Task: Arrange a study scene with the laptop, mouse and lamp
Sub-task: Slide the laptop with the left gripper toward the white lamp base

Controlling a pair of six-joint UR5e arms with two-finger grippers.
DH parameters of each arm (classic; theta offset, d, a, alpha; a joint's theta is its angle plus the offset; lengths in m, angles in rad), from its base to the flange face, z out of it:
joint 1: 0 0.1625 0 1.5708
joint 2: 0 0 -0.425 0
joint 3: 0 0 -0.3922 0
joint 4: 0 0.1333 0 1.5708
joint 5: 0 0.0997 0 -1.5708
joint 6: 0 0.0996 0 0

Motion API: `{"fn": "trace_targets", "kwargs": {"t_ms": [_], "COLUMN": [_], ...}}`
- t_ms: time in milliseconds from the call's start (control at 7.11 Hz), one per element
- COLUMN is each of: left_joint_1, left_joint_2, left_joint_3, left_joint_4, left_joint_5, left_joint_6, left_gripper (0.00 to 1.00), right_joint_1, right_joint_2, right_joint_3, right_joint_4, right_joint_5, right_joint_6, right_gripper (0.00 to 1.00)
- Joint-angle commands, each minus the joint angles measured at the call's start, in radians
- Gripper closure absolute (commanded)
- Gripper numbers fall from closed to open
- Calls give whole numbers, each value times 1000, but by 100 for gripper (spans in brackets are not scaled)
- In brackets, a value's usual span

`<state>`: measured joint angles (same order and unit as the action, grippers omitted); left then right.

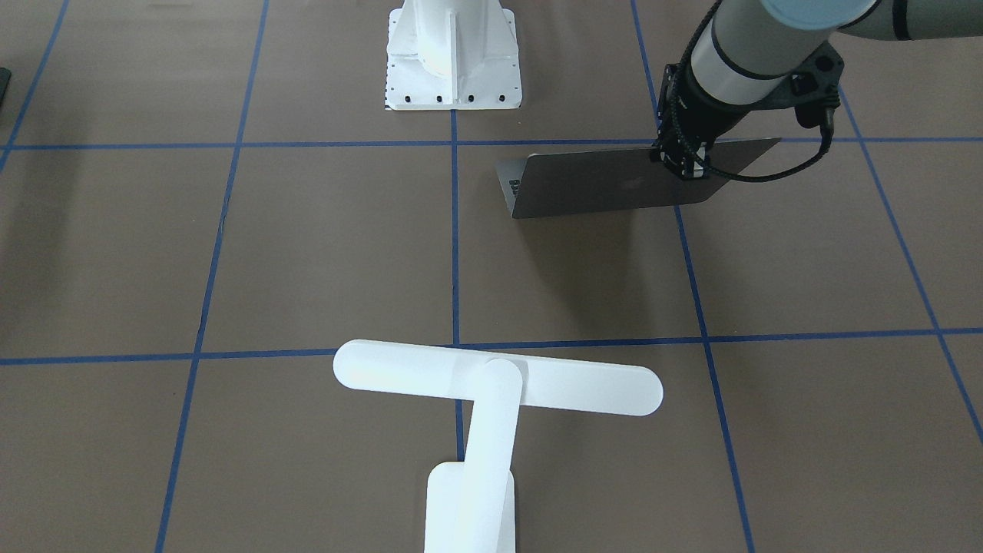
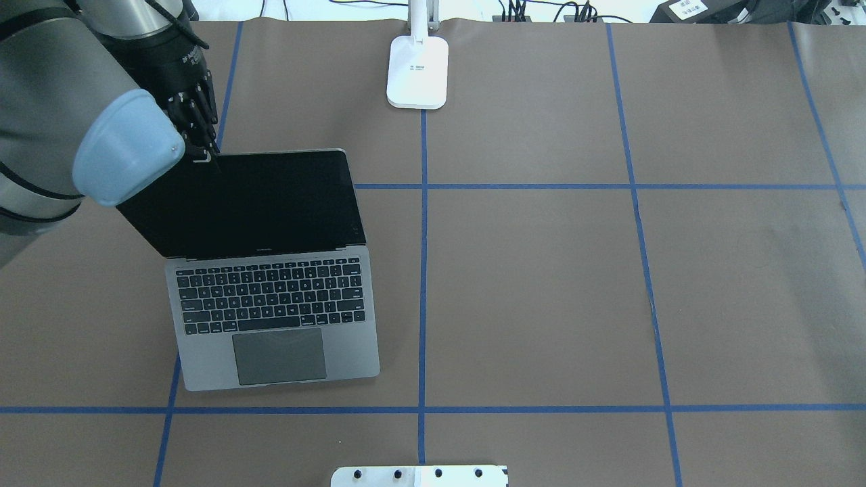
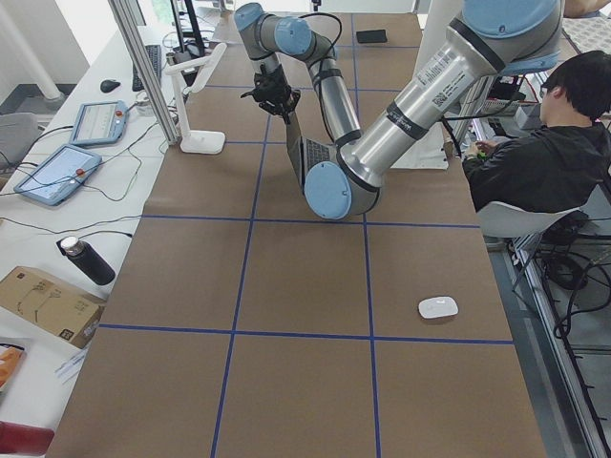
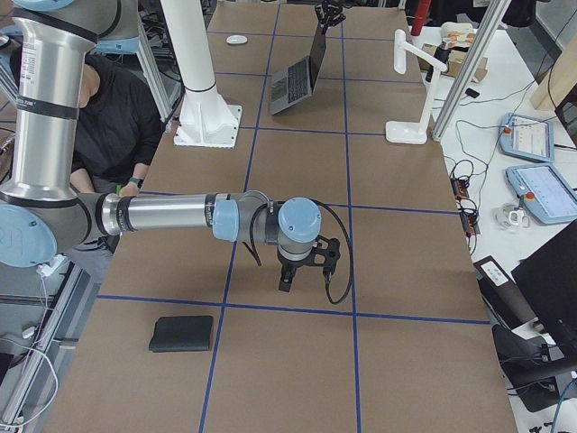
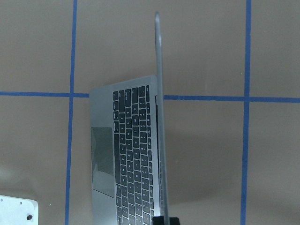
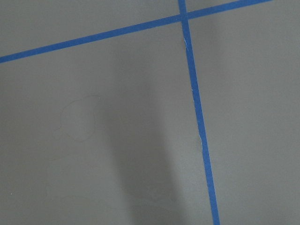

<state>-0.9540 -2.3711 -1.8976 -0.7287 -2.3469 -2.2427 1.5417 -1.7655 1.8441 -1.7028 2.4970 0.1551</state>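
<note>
Two arms, one open laptop

We see a slim space-grey metal laptop [image 2: 270, 304] open on the left side of the brown table [image 2: 541, 304]. The left gripper [image 2: 201, 155], pointing down, pinches its glossy dark lid's top edge. A matte white T-shaped lamp [image 1: 499, 380] stands at the far edge; a smooth white oval mouse [image 3: 438, 307] lies well apart. The right gripper [image 4: 287, 278] hangs low; it is wide open.

Brown table [image 2: 541, 284] gridded with blue tape [image 2: 423, 270], white benches [image 3: 29, 253] alongside

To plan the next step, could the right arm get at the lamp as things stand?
Probably yes: the right gripper hovers over bare table, and nothing stands between it and the lamp.
</note>
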Motion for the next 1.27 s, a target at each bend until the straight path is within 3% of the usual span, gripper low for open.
{"fn": "trace_targets", "kwargs": {"t_ms": [0, 422, 1125], "left_joint_1": [38, 38, 37], "left_joint_2": [-11, -20, -17], "left_joint_3": [3, 40, 207], "left_joint_4": [-9, -38, -233], "left_joint_5": [0, 1, 11], "left_joint_6": [-17, -15, -17], "left_gripper": [100, 100, 100], "right_joint_1": [0, 0, 0], "right_joint_2": [0, 0, -2], "right_joint_3": [-2, -3, -3], "right_joint_4": [0, -1, -1], "right_joint_5": [-1, -4, -3], "right_joint_6": [0, 0, 1], "right_gripper": [1, 1, 1]}}
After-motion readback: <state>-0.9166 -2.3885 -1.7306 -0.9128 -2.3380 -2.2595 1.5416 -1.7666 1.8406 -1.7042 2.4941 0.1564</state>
